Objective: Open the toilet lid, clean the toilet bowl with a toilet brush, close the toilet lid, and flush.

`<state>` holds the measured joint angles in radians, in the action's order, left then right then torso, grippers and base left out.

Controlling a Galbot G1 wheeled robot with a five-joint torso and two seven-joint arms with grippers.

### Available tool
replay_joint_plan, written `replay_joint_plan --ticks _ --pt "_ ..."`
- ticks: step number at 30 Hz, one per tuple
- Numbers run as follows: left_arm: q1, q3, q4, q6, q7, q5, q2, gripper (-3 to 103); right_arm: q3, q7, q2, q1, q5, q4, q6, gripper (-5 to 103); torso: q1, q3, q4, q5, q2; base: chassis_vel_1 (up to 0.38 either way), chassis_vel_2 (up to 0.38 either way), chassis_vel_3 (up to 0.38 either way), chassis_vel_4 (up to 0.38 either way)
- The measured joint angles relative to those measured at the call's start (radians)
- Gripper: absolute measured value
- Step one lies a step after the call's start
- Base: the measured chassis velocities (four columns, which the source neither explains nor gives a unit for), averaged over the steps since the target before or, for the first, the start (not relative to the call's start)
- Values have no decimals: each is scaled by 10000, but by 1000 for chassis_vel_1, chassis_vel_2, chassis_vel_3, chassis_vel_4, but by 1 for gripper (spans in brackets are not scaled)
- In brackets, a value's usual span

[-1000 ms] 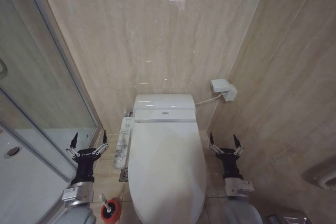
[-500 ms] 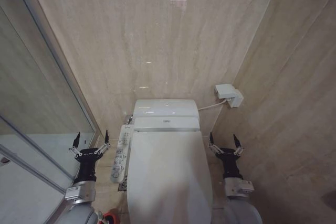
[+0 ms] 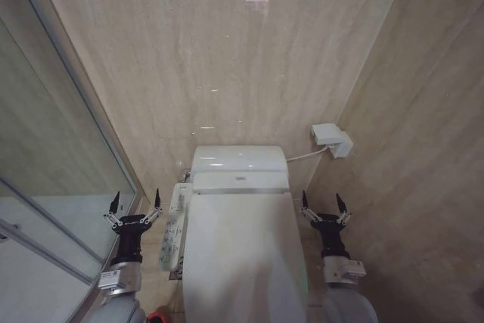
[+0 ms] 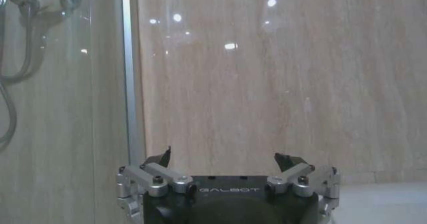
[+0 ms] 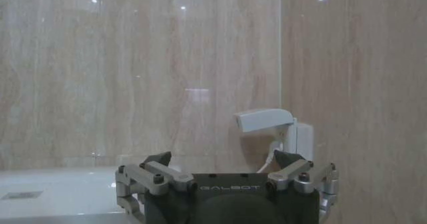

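Beige-tiled walls slide lower as the robot rolls forward, both arms unmoved: left gripper (image 3: 137, 205) and right gripper (image 3: 323, 204) hover spread open flanking the shut toilet lid (image 3: 242, 255), opening unstarted.

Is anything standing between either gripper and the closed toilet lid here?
Only the control panel does, on the left side. The toilet lid lies shut and bare. The left gripper hangs open beside it, beyond the control panel on that side; the right gripper hangs open on the other side, with only open space between.
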<state>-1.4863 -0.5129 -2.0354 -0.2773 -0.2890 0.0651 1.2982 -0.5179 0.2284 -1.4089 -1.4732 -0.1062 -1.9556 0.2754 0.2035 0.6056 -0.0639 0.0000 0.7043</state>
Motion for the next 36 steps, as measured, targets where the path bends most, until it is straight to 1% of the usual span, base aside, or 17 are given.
replay_joint_plan --ticks 10,15,18,22,25,26,27,29,30,34,35,36 --pt "32 -1 -5 0 59 5 -41 100 0 0 0 -11 0 0 0 100 -11 -4 -2 0 2 0 0 0 0" --pt "69 -7 26 1 62 23 -61 100 0 0 0 -6 0 0 0 100 -5 -1 1 0 1 -77 61 76 -55" --pt "104 -23 66 4 60 52 -76 100 0 0 0 -2 0 0 0 100 0 0 -2 0 0 -98 43 53 -82" --pt "216 -249 266 7 7 232 -135 100 0 0 0 -4 0 0 0 100 -2 -1 -3 0 1 -25 0 17 -6" --pt "498 -667 758 1 -96 445 -249 100 0 0 -1 -7 0 0 0 100 -8 -3 0 1 2 18 -8 -9 7" --pt "647 -818 1115 -22 -137 523 -305 100 0 0 0 -11 0 0 0 100 -8 -3 0 -1 2 55 -10 -26 22" --pt "647 -818 1115 -22 -137 523 -305 100 0 0 0 -11 0 0 0 100 -8 -3 0 -1 2 55 -10 -26 22" --pt "945 -1100 1978 -81 -193 734 -409 100 0 0 0 -10 0 0 0 100 -8 -3 -3 -1 2 0 0 0 0" --pt "945 -1100 1978 -81 -193 734 -409 100 0 0 0 -10 0 0 0 100 -8 -3 -3 -1 2 0 0 0 0" --pt "1413 -1224 3356 16 -182 1119 -692 100 0 0 0 -7 0 0 0 100 -6 -2 1 -3 1 0 0 0 0" --pt "1413 -1224 3356 16 -182 1119 -692 100 0 0 0 -7 0 0 0 100 -6 -2 1 -3 1 0 0 0 0" --pt "1534 -1206 3616 14 -147 1154 -779 100 -1 1 0 -8 0 0 0 100 -6 -2 0 -3 1 0 0 0 0"
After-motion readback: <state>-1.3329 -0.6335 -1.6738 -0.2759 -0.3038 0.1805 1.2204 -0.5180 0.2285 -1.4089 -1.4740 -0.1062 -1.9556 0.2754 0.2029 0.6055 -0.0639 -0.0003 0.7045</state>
